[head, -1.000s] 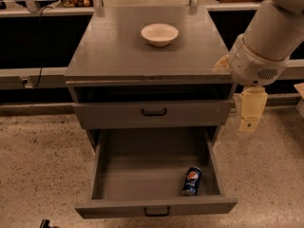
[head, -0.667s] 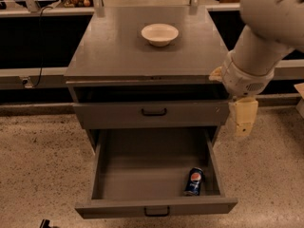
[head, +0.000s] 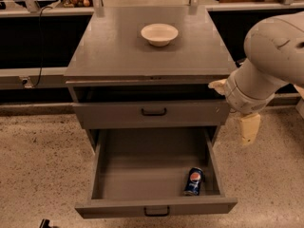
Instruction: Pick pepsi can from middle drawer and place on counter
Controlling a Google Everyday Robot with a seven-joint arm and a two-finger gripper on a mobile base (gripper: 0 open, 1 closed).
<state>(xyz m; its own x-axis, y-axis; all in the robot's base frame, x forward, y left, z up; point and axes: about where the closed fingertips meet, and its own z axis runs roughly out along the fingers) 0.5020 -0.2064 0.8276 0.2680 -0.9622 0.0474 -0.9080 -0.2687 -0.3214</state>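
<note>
**A:** While the wide grey metal middle drawer (head: 142, 170) stands pulled out from the cabinet, where is the small blue pepsi can with the round red-white-blue logo (head: 193, 181)?

**B:** In the camera view it is inside that drawer's deep tray, on the tray floor near the front right corner. It sits close to the right wall and just behind the front panel with the small dark handle (head: 156, 211). Its silver top end points toward the back.

**A:** And the robot's cream-coloured hand (head: 249, 128)?

**B:** It hangs down outside the cabinet, off the right side, level with the flat grey drawer front with the black curved handle (head: 154, 111), which is closed. It is above the speckled floor (head: 38, 165), higher than the open tray and well apart from the can. The hand is wide open.

**A:** What carries it?

**B:** A thick pale rounded arm (head: 273, 56) that enters from the right edge and bends down toward the cabinet's right corner.

**A:** And the flat, smooth grey desk (head: 114, 46) on top of the cabinet?

**B:** A shallow off-white bowl (head: 159, 33) stands on it, upright, toward the back and about midway across.
</note>
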